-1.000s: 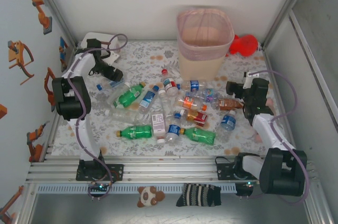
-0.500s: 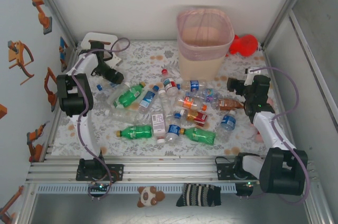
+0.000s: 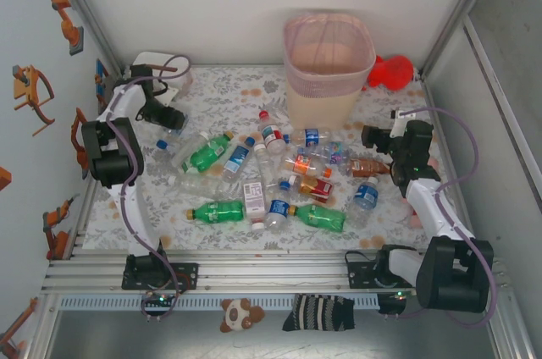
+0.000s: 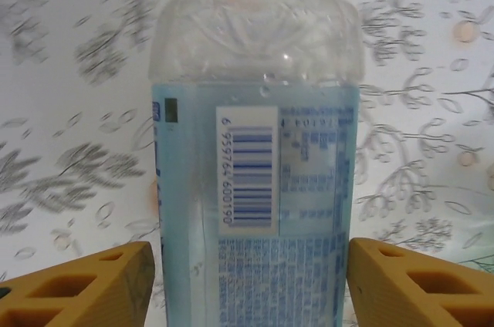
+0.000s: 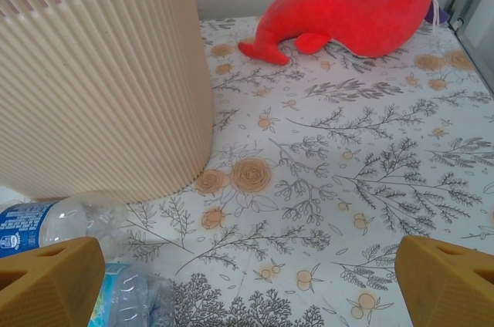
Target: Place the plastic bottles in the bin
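Several plastic bottles (image 3: 279,174), clear or green with coloured caps, lie scattered across the middle of the floral mat. The tall pink-beige bin (image 3: 329,54) stands at the back centre, and its ribbed wall (image 5: 100,72) rises on the left of the right wrist view. My left gripper (image 3: 165,118) is low at the back left. It is open, and its orange fingers (image 4: 77,287) straddle a clear bottle with a blue label (image 4: 255,188), with a thin gap on each side. My right gripper (image 3: 373,137) is open over bare mat right of the bin, with nothing between its fingers (image 5: 46,281).
A red plush toy (image 3: 391,71) lies at the back right behind the bin. A low white tissue box (image 3: 157,64) sits in the back left corner behind my left arm. Two clear bottles (image 5: 69,223) lie just left of my right gripper. Walls close in on both sides.
My left arm has swung its gripper a little left and lower, over the clear blue-labelled bottle. My right gripper has shifted only slightly.
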